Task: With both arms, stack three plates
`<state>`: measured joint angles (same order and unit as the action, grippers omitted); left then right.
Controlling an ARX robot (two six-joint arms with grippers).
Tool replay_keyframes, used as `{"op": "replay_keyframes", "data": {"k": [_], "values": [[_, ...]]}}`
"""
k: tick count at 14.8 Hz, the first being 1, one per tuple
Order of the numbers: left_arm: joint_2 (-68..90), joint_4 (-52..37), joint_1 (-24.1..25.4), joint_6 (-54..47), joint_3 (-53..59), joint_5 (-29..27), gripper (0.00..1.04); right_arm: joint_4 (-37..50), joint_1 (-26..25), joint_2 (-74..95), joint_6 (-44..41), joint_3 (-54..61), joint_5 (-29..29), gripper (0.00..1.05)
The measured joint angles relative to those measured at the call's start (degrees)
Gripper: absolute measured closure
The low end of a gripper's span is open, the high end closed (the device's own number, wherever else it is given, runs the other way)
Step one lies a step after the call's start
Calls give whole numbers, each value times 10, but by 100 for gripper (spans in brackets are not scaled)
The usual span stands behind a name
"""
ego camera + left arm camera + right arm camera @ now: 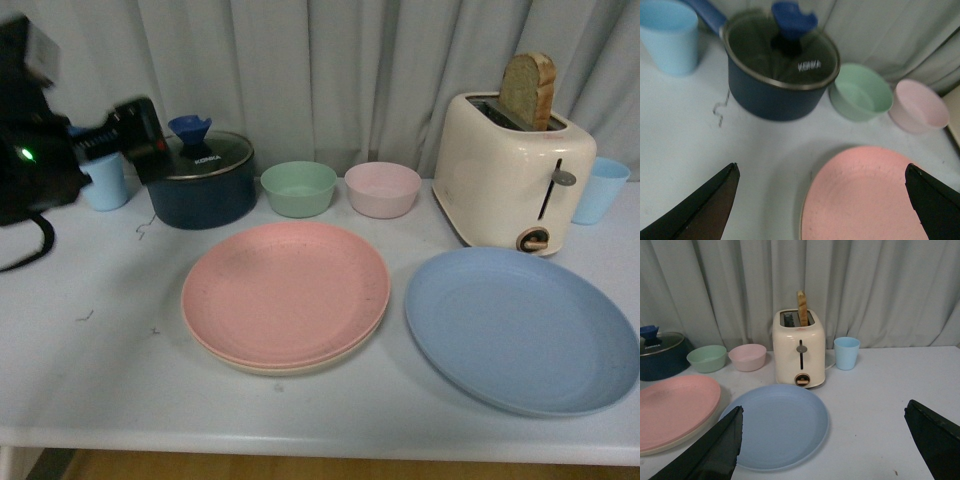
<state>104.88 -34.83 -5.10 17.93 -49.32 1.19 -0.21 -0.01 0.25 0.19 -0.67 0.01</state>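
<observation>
The pink plate (285,290) lies on top of the beige plate, whose rim (270,366) shows under its near edge, at the table's middle. The blue plate (520,330) lies alone to the right of them. My left arm (110,140) hangs at the far left, above the table near the pot. My left gripper (821,167) is open and empty, above the table to the left of the pink plate. My right gripper (824,412) is open and empty, above the table by the blue plate's (775,430) right side. The pink plate (675,405) also shows there. The right arm is out of the front view.
A dark blue pot (200,180) with a glass lid, a green bowl (298,188) and a pink bowl (382,188) stand at the back. A cream toaster (510,180) with bread stands at the back right. Light blue cups stand at the far left (105,182) and far right (600,190).
</observation>
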Motion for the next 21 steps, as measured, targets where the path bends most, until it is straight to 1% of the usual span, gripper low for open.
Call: {"op": "replay_keyframes", "data": {"k": [1,2,3,4,5,6,7,8,9,10,11,13,15,20,21], "values": [[-38,-4,3,-2,13,1,7,0,0,0,0,0,0,6],[-68,4,2,-5,24,1,7,0,0,0,0,0,0,6],[-107,-103,-1,-47,73,-38,16,0,0,0,0,0,0,6],[-184,-132,-1,-111,144,-54,30,0,0,0,0,0,0,6],[-276,-112,4,-143,208,-54,45,0,0,0,0,0,0,6],[-324,-125,9,-156,236,-54,56,0,0,0,0,0,0,6],[-344,-133,13,-160,250,-54,63,0,0,0,0,0,0,6],[-367,-135,16,-166,279,-51,76,0,0,0,0,0,0,6],[-384,-130,31,-169,319,-21,90,0,0,0,0,0,0,6],[-402,-128,47,-170,342,-14,101,0,0,0,0,0,0,6],[-422,-128,54,-170,354,-16,103,0,0,0,0,0,0,6],[-469,-122,52,-170,380,-14,103,0,0,0,0,0,0,6],[-520,-95,51,-170,418,-12,103,0,0,0,0,0,0,6],[-632,-26,51,-170,459,-12,103,0,0,0,0,0,0,6],[-632,-65,51,-170,478,-12,103,0,0,0,0,0,0,6]]}}
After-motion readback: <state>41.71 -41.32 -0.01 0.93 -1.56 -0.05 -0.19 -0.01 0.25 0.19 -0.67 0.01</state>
